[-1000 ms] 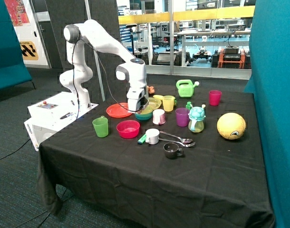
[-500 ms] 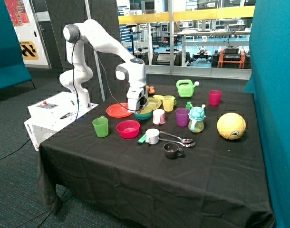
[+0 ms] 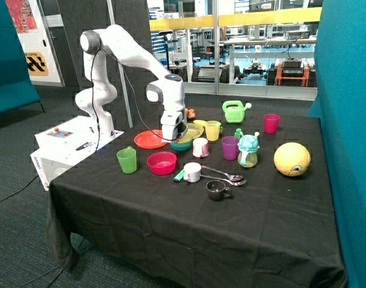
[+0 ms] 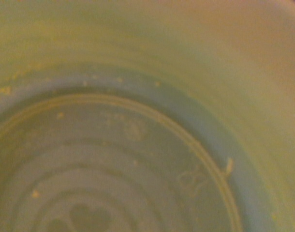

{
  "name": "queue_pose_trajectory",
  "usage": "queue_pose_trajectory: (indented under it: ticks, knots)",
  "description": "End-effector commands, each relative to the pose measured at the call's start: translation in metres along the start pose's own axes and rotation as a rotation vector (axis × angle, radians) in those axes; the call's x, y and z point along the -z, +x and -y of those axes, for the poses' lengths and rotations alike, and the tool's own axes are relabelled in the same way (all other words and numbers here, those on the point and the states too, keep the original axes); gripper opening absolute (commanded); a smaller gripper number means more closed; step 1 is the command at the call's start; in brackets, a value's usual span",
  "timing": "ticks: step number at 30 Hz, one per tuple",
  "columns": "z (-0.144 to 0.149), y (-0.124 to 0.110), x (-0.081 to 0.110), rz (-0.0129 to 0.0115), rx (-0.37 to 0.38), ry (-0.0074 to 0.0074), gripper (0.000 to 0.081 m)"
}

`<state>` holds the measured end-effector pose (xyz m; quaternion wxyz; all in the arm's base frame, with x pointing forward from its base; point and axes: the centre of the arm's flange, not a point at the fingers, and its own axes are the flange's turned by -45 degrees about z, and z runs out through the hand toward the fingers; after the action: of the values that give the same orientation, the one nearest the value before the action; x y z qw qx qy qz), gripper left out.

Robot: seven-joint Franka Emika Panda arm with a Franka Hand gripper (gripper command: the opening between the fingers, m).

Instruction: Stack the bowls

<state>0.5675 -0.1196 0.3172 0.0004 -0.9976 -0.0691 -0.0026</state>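
Two cameras: one apart, one on the wrist.
The outside view faces the table [image 3: 189,222] corner from afar; the wrist view presses close inside the yellow bowl [image 4: 152,67] under the gripper [image 3: 173,139], seen in both.

Three bowls [image 3: 162,162], one plate [image 3: 149,139] (cups [image 3: 127,160] number about seven).

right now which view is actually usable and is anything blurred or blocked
Outside view: evenly lit, the whole table in focus; the end effector sits low at the blue bowl beside the pink-red bowl, its fingertips hidden by the arm. Wrist view: filled by the pale yellow bowl interior at close range, soft and out of focus, nothing else visible.
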Motion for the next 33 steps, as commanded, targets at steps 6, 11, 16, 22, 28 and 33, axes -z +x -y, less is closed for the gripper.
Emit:
queue_pose_trajectory:
  ticks: [6, 11, 16, 22, 28, 33]
  knots:
    - [0.001, 0.007, -0.002, 0.0052, 0.005, -0.0005, 0.0607]
    - [-0.001, 0.008, 0.003, 0.0052, 0.009, -0.0005, 0.0595]
    - [0.000, 0.006, 0.008, 0.0052, 0.019, -0.0005, 0.0565]
    - [-0.002, 0.003, 0.015, 0.0052, 0.025, -0.0005, 0.0513]
    - [-0.008, -0.004, 0.024, 0.0052, 0.024, -0.0005, 0.0472]
    - [-0.023, -0.014, 0.030, 0.0052, 0.006, -0.0005, 0.0456]
